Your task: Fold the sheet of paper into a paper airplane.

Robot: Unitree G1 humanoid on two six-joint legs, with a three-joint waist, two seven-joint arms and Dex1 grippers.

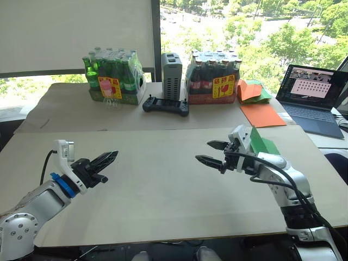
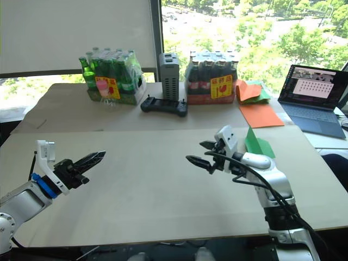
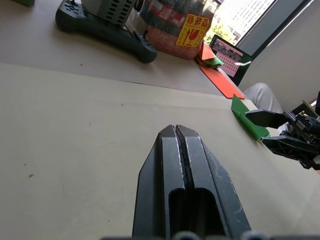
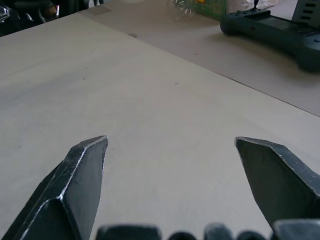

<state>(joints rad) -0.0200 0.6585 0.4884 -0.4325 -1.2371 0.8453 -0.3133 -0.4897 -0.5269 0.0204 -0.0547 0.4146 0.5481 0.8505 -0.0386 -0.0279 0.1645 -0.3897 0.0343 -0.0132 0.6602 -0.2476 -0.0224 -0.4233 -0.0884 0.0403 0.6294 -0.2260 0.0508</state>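
The bright green paper airplane (image 1: 262,142) is a narrow folded wedge lying on the beige table (image 1: 157,185), right of centre. It sits just behind my right wrist, which hides part of it; it also appears in the left wrist view as the green wedge (image 3: 246,119). My right gripper (image 1: 205,151) hovers over the table in front of the airplane, open with nothing between its fingers (image 4: 85,165). My left gripper (image 1: 111,157) hangs over the table's left side, shut and empty, its fingers (image 3: 176,150) pressed together.
At the back stand two shrink-wrapped bottle packs (image 1: 113,76) (image 1: 213,79), a grey box (image 1: 172,76) and a black controller (image 1: 166,105). Orange sheets (image 1: 262,114) and a mixed orange-and-green paper pile (image 1: 253,90) lie at the back right, beside an open laptop (image 1: 314,98).
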